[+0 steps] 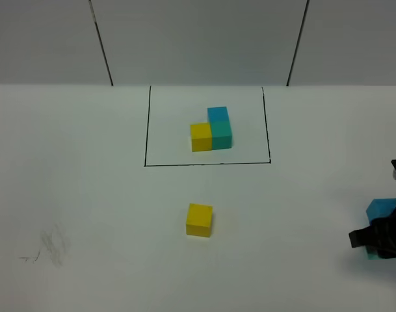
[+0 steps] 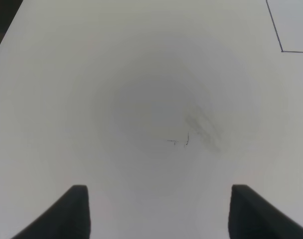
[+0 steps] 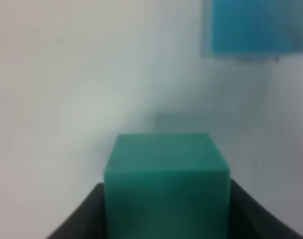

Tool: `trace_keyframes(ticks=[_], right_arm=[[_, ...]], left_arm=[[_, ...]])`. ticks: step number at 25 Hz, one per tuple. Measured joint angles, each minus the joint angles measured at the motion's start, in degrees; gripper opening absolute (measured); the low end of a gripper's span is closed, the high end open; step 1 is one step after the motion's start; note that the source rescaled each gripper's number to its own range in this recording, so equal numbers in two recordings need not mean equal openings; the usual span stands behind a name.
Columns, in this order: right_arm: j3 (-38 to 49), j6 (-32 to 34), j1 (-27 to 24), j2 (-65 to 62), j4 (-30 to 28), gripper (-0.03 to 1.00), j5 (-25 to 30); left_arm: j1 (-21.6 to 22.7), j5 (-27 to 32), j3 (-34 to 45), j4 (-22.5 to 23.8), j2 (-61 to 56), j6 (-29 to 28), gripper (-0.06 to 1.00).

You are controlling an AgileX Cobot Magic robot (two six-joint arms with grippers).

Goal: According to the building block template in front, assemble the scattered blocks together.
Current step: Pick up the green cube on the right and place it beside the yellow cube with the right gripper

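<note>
I'm gripping the small teal-green foam cube (image 3: 166,172) in my right gripper (image 3: 166,224) near the right edge of the white table (image 1: 67,195), just beside the small sky-blue foam cube (image 1: 382,209). My left gripper (image 2: 158,199) is hanging wide open over bare table. I'm judging: squeezing square on opposite faces, lifting straight without nudging blue, then carrying to the small yellow foam cube (image 1: 199,220), which is sitting alone below the black-framed L-shaped three-cube template (image 1: 211,130).

My right gripper (image 1: 378,243) is cut by the exterior view's edge and hides most of the teal-green cube (image 3: 166,184). Wrist view: sky-blue cube (image 3: 255,27) blurred, cropped. I only see the left gripper (image 2: 158,214) tips.
</note>
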Motion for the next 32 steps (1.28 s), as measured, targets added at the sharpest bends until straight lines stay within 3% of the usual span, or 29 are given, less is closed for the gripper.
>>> trace_keyframes(ticks=[7,18,23,32], right_arm=[[-11.8,-19.9,8.1,1.4,4.4,0.26,10.7],[-24.0,-39.0,17.9,15.6,1.6,0.26,13.6],[-30.1,-44.1,21.1,21.2,0.9,0.26,14.9],[-37.2,-47.3,24.6,28.7,-0.1,0.26,16.5]], left_arm=[[0.0,0.0,0.0,0.0,0.0,0.0,0.36],[0.0,0.0,0.0,0.0,0.0,0.0,0.36],[0.0,0.0,0.0,0.0,0.0,0.0,0.36],[0.0,0.0,0.0,0.0,0.0,0.0,0.36]])
